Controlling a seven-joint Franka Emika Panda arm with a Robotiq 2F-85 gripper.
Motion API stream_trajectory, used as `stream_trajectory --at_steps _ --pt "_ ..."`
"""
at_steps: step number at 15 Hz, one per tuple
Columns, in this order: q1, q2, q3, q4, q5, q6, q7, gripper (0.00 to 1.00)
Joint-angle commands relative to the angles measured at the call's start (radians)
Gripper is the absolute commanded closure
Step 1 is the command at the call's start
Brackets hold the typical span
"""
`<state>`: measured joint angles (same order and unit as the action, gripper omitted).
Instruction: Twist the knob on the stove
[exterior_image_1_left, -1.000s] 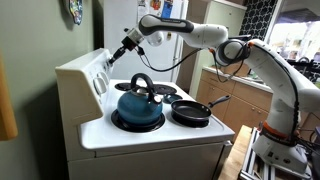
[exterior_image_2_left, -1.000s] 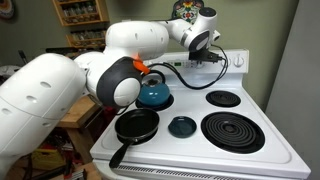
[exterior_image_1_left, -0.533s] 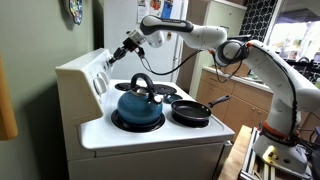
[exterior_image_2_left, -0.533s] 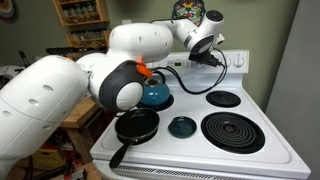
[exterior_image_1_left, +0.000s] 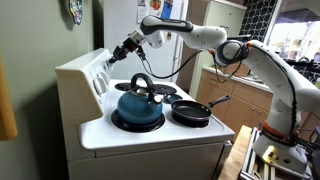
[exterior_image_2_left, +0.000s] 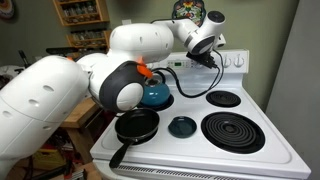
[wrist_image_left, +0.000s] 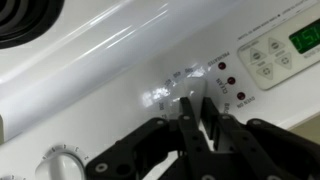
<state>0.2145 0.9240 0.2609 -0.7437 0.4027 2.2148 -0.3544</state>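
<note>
The white stove shows in both exterior views, with a raised back panel carrying knobs. My gripper is pressed up to that panel, and it also shows in an exterior view. In the wrist view its black fingers stand nearly closed, with a narrow white strip of a knob between them. Printed heat markings ring that spot. The far end of that knob shows beyond the fingertips. Another white knob sits on the panel at lower left.
A blue kettle stands on a burner below the gripper, and it also shows in an exterior view. A black frying pan sits beside it. A small dark dish lies mid-cooktop. A green digital display is on the panel.
The gripper has stayed at the back panel. The kettle and pan have not moved.
</note>
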Motion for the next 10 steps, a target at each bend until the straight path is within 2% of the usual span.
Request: stream_trajectory --at_steps 1,10 --pt "0.009 0.041 0.006 0.044 0.027 0.031 0.091 0.96" --pt "-0.003 0.056 0.027 0.054 0.084 0.043 0.176 0.96"
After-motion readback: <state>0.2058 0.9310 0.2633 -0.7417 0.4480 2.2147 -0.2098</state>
